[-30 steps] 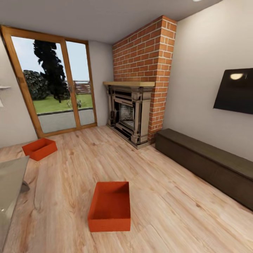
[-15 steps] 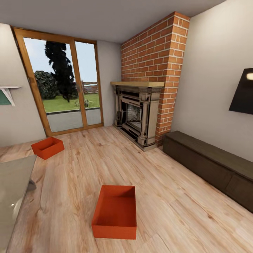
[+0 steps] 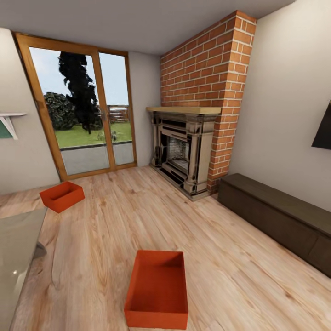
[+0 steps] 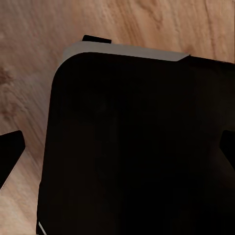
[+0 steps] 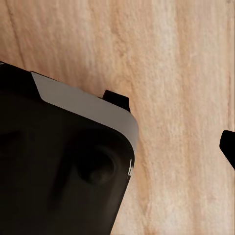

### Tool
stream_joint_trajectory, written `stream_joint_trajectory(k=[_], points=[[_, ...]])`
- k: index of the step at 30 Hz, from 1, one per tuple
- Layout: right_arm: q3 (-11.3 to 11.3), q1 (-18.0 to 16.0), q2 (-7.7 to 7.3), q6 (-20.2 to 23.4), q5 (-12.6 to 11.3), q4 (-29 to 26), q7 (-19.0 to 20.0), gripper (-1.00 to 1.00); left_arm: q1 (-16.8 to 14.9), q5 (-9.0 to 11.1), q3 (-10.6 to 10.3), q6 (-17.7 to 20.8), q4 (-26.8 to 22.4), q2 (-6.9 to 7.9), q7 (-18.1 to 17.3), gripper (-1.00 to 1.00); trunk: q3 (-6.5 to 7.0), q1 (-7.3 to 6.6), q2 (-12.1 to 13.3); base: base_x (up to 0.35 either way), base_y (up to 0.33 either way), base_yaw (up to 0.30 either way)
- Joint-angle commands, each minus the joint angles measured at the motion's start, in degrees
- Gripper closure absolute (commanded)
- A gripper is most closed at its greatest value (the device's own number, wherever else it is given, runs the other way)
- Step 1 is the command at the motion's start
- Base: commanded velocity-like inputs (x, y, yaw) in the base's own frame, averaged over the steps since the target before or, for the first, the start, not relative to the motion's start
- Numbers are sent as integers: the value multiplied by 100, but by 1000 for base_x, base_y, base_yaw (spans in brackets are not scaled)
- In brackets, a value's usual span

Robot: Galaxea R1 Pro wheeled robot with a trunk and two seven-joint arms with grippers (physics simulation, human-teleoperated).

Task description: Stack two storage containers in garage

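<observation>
Bins are both on the living room's plank floor, nothing carried yet, so the whole job is ahead of me: fetch each, drive to the garage, set one down and stack the other. The near bin (image 3: pixel 157 289) sits just ahead of me, open side up; the far bin (image 3: pixel 62 196) lies well apart from it, near the glass doors (image 3: pixel 82 108). Open floor runs between them. A glass worktop (image 3: pixel 18 248) edges in at my left, and a low dark cabinet (image 3: pixel 276 216) lines the right wall beside the fireplace (image 3: pixel 184 151). My fingers, on either arm, are open.
</observation>
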Motion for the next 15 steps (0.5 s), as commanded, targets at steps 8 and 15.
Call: stream_joint_trajectory(k=[8,15], points=[[49,-3,3,-21,-57,7,-14,-100,-1,39,6,-10,-1,-1,-7,-100,-5,2,-3,197,56,0],[49,-3,3,-24,-57,7,-14,-100,-1,39,6,-12,0,-1,-7,-100,-5,2,-3,199,1,0]])
